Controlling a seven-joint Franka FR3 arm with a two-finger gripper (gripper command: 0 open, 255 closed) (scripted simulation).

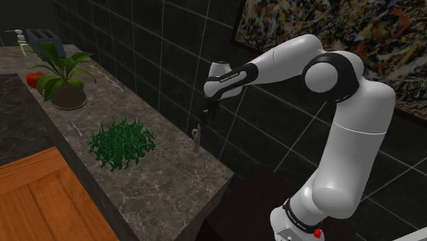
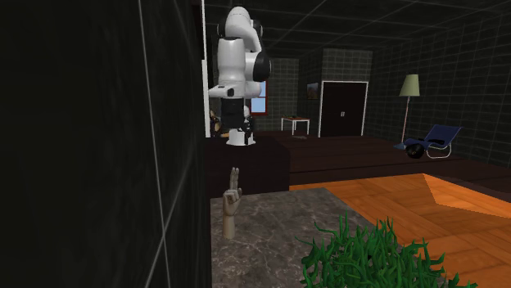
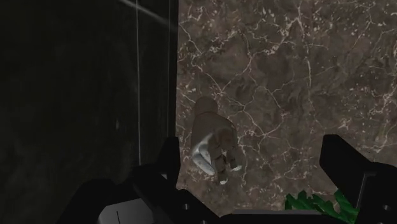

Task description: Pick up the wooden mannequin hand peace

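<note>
The black gripper (image 1: 207,111) hangs just above the counter with its two fingers spread wide apart, holding nothing. In the wrist view the gripper (image 3: 252,149) looks straight down on the mannequin hand (image 3: 213,143), which stands between the fingers, closer to the one nearer the wall, and neither finger touches it. The mannequin hand (image 1: 197,133) is a small pale brown figure near the middle of the shoulder view, upright on its wrist at the back edge of the counter, just beside the dark tiled wall (image 1: 150,48) and right under the gripper. In the second exterior view the mannequin hand (image 2: 231,204) stands at lower centre with two fingers raised together, against the wall's edge. The counter (image 1: 171,181) is dark brown stone with pale veins, running from the upper left of the shoulder view down to the bottom centre. A low tuft of green leaves (image 1: 123,142) lies on it left of the mannequin hand, well apart from it. Farther toward the upper left stands a potted plant (image 1: 65,77) with a red round thing (image 1: 34,79) beside it. The white arm (image 1: 342,137) rises from the lower right and reaches left. A speckled painting (image 1: 342,27) hangs at the upper right, and an orange wooden surface (image 1: 34,198) fills the lower left corner.
</note>
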